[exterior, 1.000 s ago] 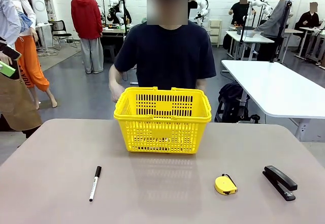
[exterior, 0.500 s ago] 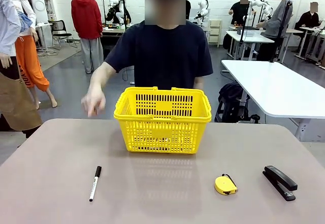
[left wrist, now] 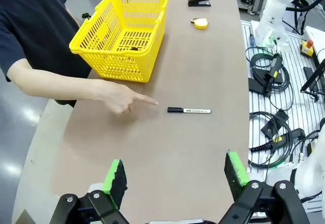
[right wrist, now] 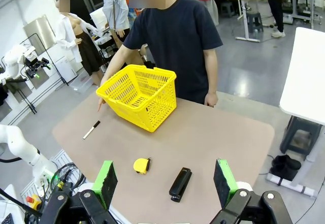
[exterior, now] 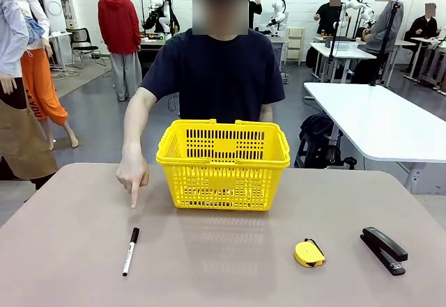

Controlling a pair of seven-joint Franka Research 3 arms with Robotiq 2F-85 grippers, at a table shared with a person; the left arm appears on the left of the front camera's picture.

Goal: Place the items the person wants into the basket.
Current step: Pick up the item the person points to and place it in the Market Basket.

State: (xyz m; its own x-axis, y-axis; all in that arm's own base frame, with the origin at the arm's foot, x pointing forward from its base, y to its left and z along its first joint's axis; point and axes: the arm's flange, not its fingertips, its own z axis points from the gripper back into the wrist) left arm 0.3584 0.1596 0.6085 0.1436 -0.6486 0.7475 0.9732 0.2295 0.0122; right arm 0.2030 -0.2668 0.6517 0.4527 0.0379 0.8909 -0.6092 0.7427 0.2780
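One finger tells the story: the person's hand (exterior: 132, 175) points down at the black-capped white-barrelled marker (exterior: 130, 250), which lies on the tan table (exterior: 230, 272) to the left of the bright yellow plastic basket (exterior: 223, 164). Both jaws hang wide open and empty, ready for that pick.

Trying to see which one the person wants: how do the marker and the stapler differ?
The marker is thin, white with a black cap; the stapler is chunkier and all black. The marker lies on the robot's left of the table, the stapler on its right beside the tape measure. The person's hand points down at the marker; nothing points at the stapler. Both lie flat on the table, outside the basket.
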